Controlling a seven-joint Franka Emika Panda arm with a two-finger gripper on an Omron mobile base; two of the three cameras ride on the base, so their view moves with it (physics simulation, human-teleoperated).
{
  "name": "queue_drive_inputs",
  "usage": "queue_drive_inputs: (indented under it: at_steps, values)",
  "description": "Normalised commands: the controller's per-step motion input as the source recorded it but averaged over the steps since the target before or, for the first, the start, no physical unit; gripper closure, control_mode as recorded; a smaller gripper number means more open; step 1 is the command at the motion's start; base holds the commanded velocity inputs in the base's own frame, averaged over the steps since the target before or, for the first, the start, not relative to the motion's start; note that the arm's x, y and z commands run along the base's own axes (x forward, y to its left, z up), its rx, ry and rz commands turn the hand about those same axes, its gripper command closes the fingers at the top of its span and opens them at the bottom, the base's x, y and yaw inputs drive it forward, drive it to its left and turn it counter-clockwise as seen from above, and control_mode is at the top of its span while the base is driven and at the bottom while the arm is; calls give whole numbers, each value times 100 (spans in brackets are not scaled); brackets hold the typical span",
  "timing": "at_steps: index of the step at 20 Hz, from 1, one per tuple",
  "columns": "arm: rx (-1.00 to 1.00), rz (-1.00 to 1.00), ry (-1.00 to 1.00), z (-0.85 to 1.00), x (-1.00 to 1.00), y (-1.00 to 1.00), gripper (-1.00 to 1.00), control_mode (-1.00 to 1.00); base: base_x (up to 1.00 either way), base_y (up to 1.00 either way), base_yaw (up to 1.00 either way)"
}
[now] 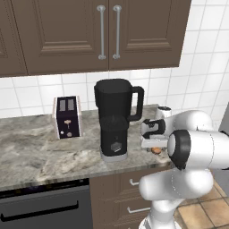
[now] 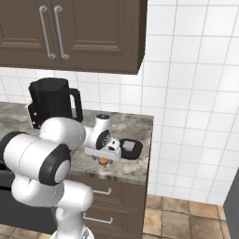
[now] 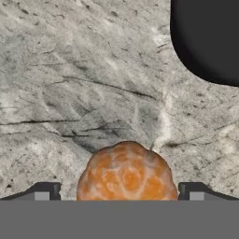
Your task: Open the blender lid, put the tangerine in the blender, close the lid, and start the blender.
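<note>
The tangerine [image 3: 127,172] lies on the marble counter [image 1: 44,152], right of the blender [image 1: 113,117]. My gripper [image 3: 119,193] is open and points down over the fruit, with one fingertip [image 3: 44,191] on each side and a gap between each and the peel. From the right base view the tangerine [image 2: 103,161] peeks out just below the gripper [image 2: 103,157]. The blender lid [image 2: 130,148], black with a grey centre cap, lies flat on the counter just right of the hand; its dark corner [image 3: 210,37] shows in the hand view. The jug [image 1: 112,99] stands on its base without the lid.
A silver-and-dark toaster [image 1: 67,117] stands left of the blender. Brown wall cabinets [image 1: 107,31] hang above. The counter ends at the tiled wall [image 2: 186,116] just right of the lid. Drawers [image 1: 129,197] and a dark oven front [image 1: 44,205] sit below the counter edge.
</note>
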Motion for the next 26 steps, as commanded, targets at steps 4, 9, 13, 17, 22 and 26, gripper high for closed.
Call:
queue_drive_inputs:
  at_steps: [4, 9, 13, 17, 22, 26]
  values:
    - [-2, 0, 3, -34, 0, 0, -100, -100, 0, 0, 0]
    - [-3, 0, 6, -31, 1, 1, 100, -100, 0, 0, 0]
    - [0, 0, 0, 0, -1, 0, 100, -100, 0, 0, 0]
    - [0, 1, -3, 35, -28, 0, 100, -100, 0, 0, 0]
    - [0, 4, -9, 95, -54, 0, 100, -100, 0, 0, 0]
    - [0, 3, -11, 100, -45, 0, 100, -100, 0, 0, 0]
